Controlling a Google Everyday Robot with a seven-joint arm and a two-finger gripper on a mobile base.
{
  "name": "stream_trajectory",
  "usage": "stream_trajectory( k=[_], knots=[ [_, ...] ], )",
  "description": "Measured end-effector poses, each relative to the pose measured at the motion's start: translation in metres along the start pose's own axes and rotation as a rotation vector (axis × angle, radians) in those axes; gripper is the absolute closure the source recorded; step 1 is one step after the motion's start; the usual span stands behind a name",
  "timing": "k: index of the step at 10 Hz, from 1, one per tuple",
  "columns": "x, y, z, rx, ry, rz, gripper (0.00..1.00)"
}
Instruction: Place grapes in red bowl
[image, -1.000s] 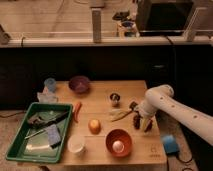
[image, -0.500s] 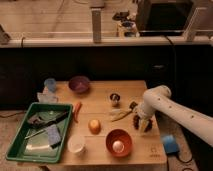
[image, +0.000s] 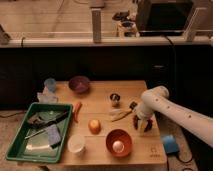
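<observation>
Gripper (image: 142, 127) has slid a touch left since the last frame, so it's closer to the round orange-red bowl (image: 108, 139). It's low over the right side of the light wooden table (image: 100, 91). Its two fingers are open around the small bumpy cluster of dark reddish-purple grapes (image: 142, 125), so the grapes are between the fingers just right of the bowl, not in it. A pale round thing (image: 118, 146) sits inside the bowl. Also around are an orange ball-shaped fruit (image: 94, 125), a white translucent cup (image: 76, 143), a dull purple bowl (image: 79, 83) at the back, and a green plastic tray (image: 47, 105) on the left.
</observation>
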Motion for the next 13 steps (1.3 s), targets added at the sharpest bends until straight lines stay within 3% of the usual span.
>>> stream_trajectory(
  k=[1, 3, 4, 6, 7, 8, 10, 13],
  knots=[
    [0.000, 0.000, 0.001, -0.002, 0.001, 0.002, 0.21],
    [-0.001, 0.002, 0.004, -0.009, 0.005, 0.008, 0.32],
    [-0.001, 0.002, 0.005, -0.011, 0.007, 0.010, 0.31],
    [-0.003, 0.002, 0.008, -0.017, 0.009, 0.015, 0.20],
    [-0.003, 0.002, 0.009, -0.019, 0.010, 0.018, 0.21],
    [-0.002, 0.001, 0.009, -0.020, 0.010, 0.021, 0.25],
    [0.000, 0.002, 0.010, -0.024, 0.012, 0.029, 0.48],
    [-0.002, 0.002, 0.012, -0.031, 0.014, 0.033, 0.73]
  ],
)
